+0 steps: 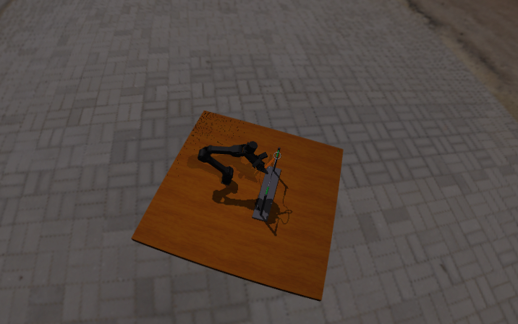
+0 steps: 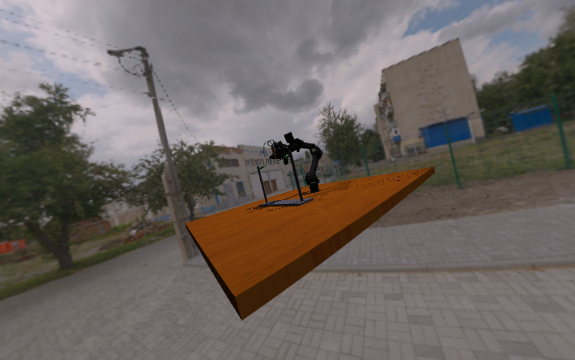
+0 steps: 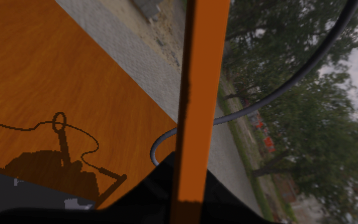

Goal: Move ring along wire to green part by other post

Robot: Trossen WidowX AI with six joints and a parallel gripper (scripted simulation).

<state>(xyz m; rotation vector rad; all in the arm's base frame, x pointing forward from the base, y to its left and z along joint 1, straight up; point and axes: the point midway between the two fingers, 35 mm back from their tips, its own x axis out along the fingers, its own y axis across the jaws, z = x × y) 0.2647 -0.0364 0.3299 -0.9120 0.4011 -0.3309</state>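
My gripper [image 1: 267, 171] [image 3: 181, 159] is shut on the orange handle [image 1: 270, 163] [image 2: 273, 150] [image 3: 202, 90], which stands upright through the middle of the wrist view. The ring [image 1: 273, 155] is at the handle's far end, outside the wrist view. In the exterior view it is high among the wire's upper bends, above both post tops. The ring's shadow in the wrist view has the wire's shadow crossing it. The grey wire [image 3: 250, 107] curves behind the handle; contact cannot be told. Green parts show by the far post [image 2: 261, 167] and near post [image 1: 267, 190].
The two dark posts [image 1: 262, 206] [image 2: 296, 180] stand on a grey base plate [image 1: 268, 182] on the orange-brown wooden table [image 1: 297, 252] [image 2: 271, 254]. In the exterior view, the forearm and gripper are close above the right post's top. The table edges are away from the base.
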